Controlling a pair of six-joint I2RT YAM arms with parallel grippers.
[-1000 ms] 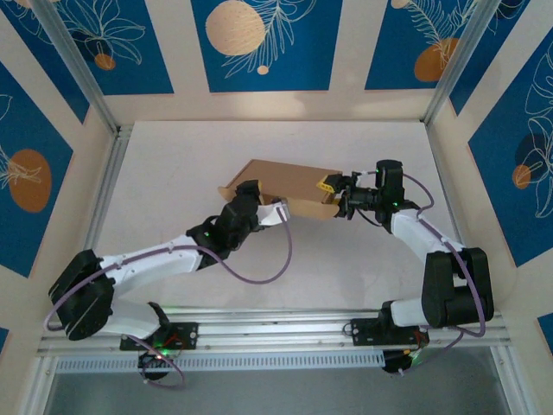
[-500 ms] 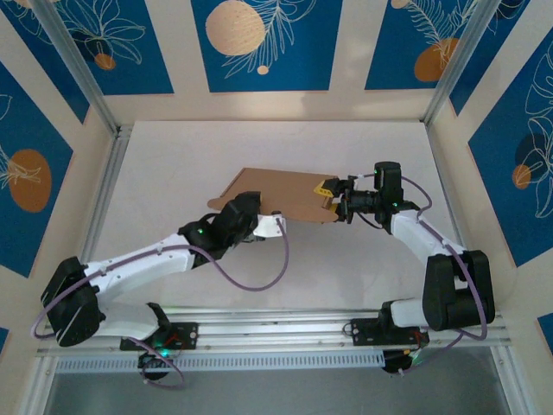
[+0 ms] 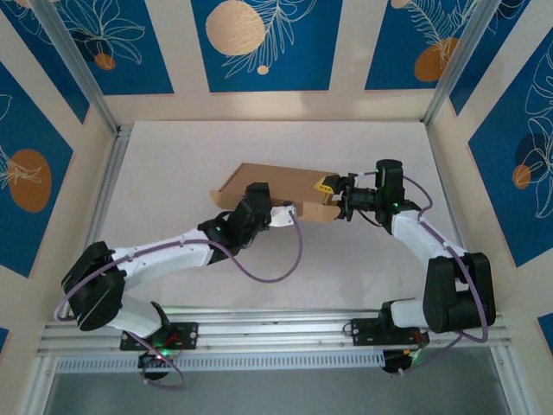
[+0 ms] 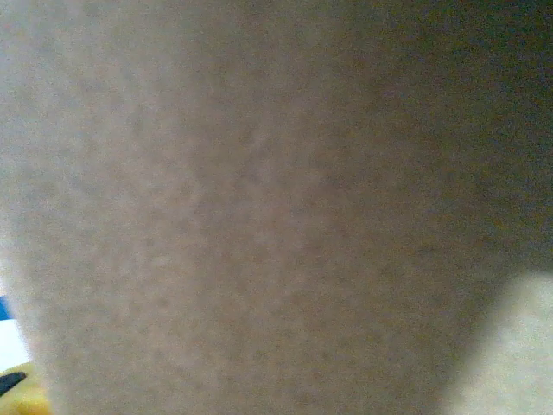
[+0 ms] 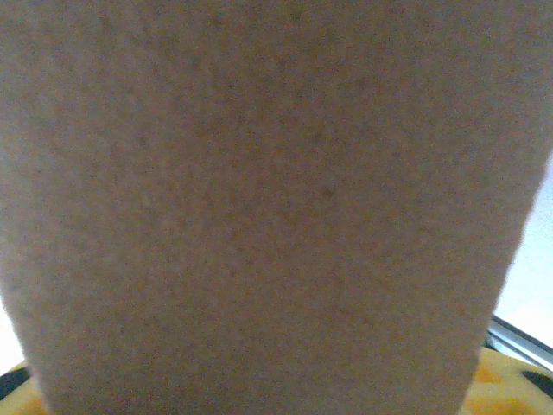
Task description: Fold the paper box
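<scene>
White table [image 3: 173,164], blue walls [image 3: 294,52], paper box [image 3: 289,180] between left claw [image 3: 257,193], right claw [image 3: 330,195]

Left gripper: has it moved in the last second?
Yes. The left gripper has shifted slightly right, away from the left frame post, and is at the near-left side of the paper box.

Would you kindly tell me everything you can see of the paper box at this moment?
The paper box is plain brown cardboard, matte and unprinted. From above it reads as a shallow, partly folded shape slantwise in the air above the middle of the white table, with a panel bent at its left end. The left gripper meets its near edge and the right gripper its right end; whether either is clamped on it is unclear. Both wrist cameras sit close against it, showing blurred brown card.
</scene>
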